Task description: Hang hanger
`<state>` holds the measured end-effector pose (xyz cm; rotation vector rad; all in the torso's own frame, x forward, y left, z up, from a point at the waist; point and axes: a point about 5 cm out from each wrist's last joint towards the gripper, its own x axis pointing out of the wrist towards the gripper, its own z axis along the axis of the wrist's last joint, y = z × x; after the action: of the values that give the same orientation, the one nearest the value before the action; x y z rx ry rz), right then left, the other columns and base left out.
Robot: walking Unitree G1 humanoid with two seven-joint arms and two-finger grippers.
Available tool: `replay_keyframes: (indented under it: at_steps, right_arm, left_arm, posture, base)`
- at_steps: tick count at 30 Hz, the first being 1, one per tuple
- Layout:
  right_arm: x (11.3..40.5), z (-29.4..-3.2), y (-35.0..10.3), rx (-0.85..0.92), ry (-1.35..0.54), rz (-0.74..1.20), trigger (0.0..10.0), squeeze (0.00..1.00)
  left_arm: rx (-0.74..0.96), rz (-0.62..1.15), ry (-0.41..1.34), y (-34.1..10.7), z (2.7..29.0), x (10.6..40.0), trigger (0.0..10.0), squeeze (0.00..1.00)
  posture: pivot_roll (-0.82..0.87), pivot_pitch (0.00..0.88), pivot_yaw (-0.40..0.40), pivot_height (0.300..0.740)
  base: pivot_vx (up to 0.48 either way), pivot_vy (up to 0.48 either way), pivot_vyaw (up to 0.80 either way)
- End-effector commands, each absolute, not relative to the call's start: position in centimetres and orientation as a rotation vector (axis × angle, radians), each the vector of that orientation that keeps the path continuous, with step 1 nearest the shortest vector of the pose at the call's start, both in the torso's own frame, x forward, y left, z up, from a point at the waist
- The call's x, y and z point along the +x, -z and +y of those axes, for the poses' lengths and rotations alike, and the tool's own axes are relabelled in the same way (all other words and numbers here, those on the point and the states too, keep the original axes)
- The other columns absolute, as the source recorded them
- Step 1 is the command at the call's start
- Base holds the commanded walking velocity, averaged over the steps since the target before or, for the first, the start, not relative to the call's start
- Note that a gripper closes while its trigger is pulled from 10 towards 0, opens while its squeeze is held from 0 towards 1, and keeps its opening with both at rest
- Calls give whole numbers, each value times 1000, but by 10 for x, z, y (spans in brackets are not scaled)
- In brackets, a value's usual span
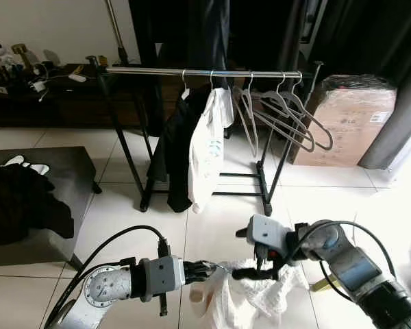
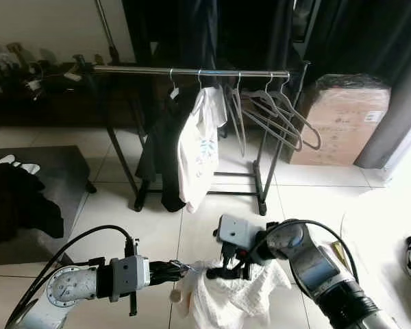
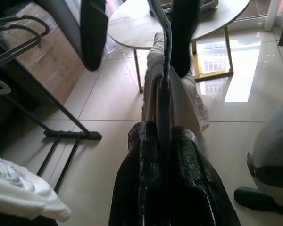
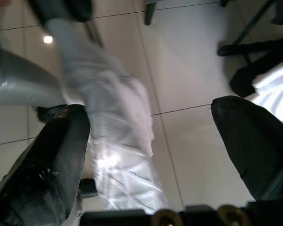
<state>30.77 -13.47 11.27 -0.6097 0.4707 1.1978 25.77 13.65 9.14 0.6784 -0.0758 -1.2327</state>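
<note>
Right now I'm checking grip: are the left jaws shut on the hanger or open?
Shut. In the left wrist view the left gripper has its jaws pressed together around the hanger's metal hook, with the white garment beyond.

I'm in a home, living rm by the look: tiled floor, clothes rack w/ hung garments, cluttered sideboard, LG carton, low dark bench.

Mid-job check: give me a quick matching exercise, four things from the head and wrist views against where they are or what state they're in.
Things:
1. left claw
2. right claw
3. empty hangers
4. cardboard box

States or places:
A. on the floor right of the rack
B. on the rail's right end
C. open beside the white garment
D. shut on the hanger's wire

Pairs: 1-D, 2-C, 3-B, 4-A
</note>
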Motion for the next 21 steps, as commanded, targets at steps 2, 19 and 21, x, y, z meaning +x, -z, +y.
replay_keyframes:
  at_steps: [2, 19, 21]
  right_arm:
    - [308, -137, -109, -593, -1185, 492, 0, 0]
    - [300, -138, -88, -606, -1227, 604, 10000, 0]
    - [300, -137, -87, -602, -1225, 605, 10000, 0]
  left_arm:
    - [689, -123, 1232, -97, 133, 260, 10000, 0]
    - [693, -131, 1218, -97, 132, 261, 10000, 0]
    - [694, -132, 1218, -97, 132, 261, 10000, 0]
  posture:
    - [18, 114, -21, 740]
    - [25, 121, -23, 740]
    - [25, 121, -23, 740]
  base:
    - [0, 0, 0]
    - [0, 0, 0]
    - [0, 0, 0]
